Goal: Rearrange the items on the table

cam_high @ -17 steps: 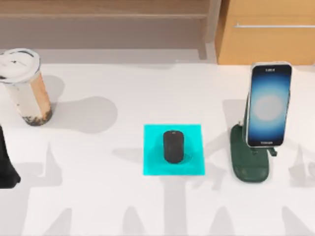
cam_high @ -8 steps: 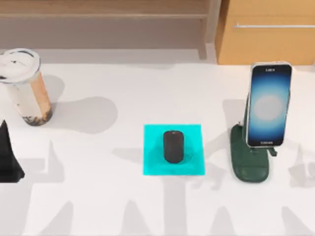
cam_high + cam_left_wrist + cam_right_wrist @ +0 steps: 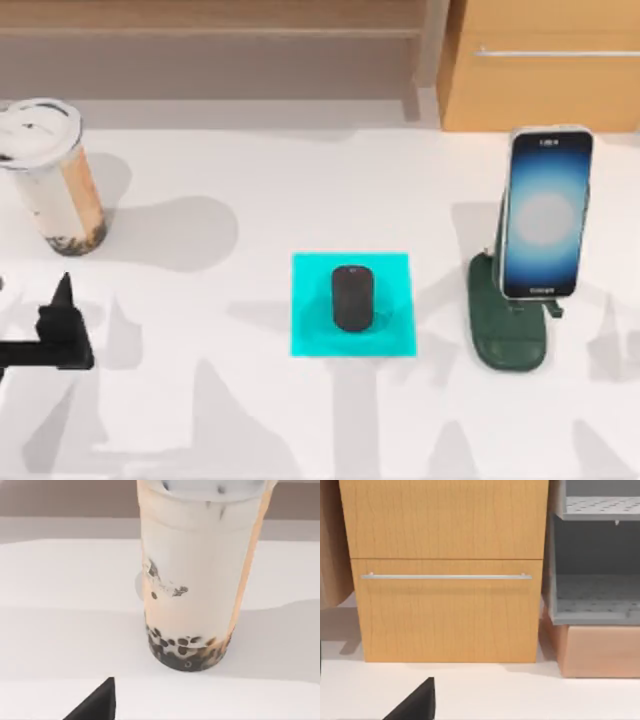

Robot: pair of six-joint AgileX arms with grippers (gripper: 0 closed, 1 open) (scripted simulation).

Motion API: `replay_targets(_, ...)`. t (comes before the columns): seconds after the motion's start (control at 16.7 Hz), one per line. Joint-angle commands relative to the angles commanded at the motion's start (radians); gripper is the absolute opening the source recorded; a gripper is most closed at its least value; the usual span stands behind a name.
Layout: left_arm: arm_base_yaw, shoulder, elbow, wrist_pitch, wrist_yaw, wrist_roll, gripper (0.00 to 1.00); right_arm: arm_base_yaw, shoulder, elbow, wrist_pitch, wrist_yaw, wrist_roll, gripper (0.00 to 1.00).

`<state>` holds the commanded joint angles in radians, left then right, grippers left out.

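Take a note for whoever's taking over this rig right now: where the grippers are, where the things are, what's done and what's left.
Left gripper: low over the table's left edge, just in front of the cup, holding nothing; open or shut can't be told.
Cup: upright at the far left, untouched; it stands close ahead in the left wrist view.
Dark cylinder: lying on the cyan mat at centre.
Smartphone: upright on the dark green stand at right.
Right wrist view faces the wooden drawer cabinet.
Done: nothing gripped.
Left: probably grasp the cup first.
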<state>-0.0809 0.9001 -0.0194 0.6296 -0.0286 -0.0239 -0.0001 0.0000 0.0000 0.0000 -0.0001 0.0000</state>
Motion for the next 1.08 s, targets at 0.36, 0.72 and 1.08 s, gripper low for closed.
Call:
replay_targets(0.36, 0.005, 0.619, 0.1, 0.345, 0.014, -0.01, 1.0, 0.0, 0.0, 0.0, 0.0, 0.0, 0.0, 1.0)
replay_targets(0.72, 0.029, 0.912, 0.285, 0.597, 0.028, 0.013, 1.0, 0.0, 0.0, 0.0, 0.0, 0.0, 0.0, 1.0)
replay_targets(1.08, 0.038, 0.939, 0.353, 0.677, 0.031, 0.026, 1.0, 0.0, 0.0, 0.0, 0.0, 0.0, 0.0, 1.0)
